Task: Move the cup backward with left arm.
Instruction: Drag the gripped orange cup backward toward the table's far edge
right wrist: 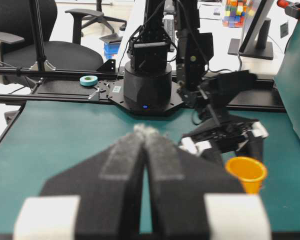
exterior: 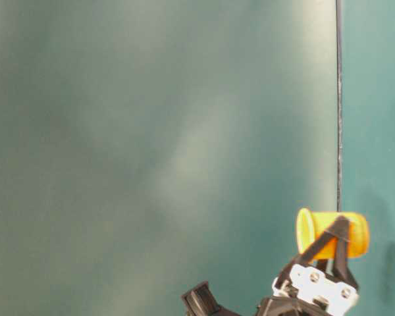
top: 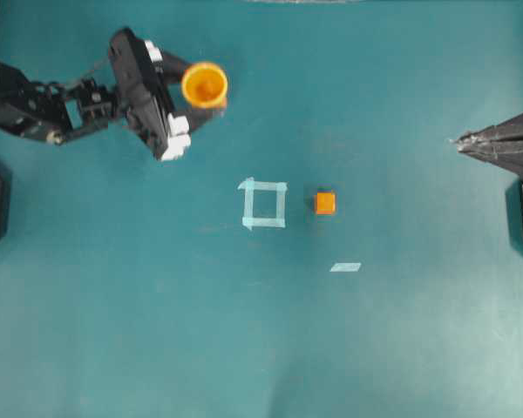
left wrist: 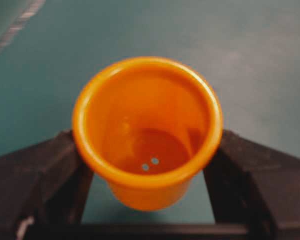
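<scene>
left hand (top: 195, 103) clamps cup (top: 205, 84), seemingly near surface (top: 375, 348) back edge | lower level, release gently | right hand (top: 460, 139) pinched shut, idle

Light is even and soft overhead, with faint glare along the bench (top: 375, 348) at twelve o'clock. The table-level view is hazy, a pale smear of reflection near its centre. The left wrist picture is dim; the cup (left wrist: 147, 127) is slightly soft. The right hand (right wrist: 142, 145) is blurred at six o'clock.
</scene>
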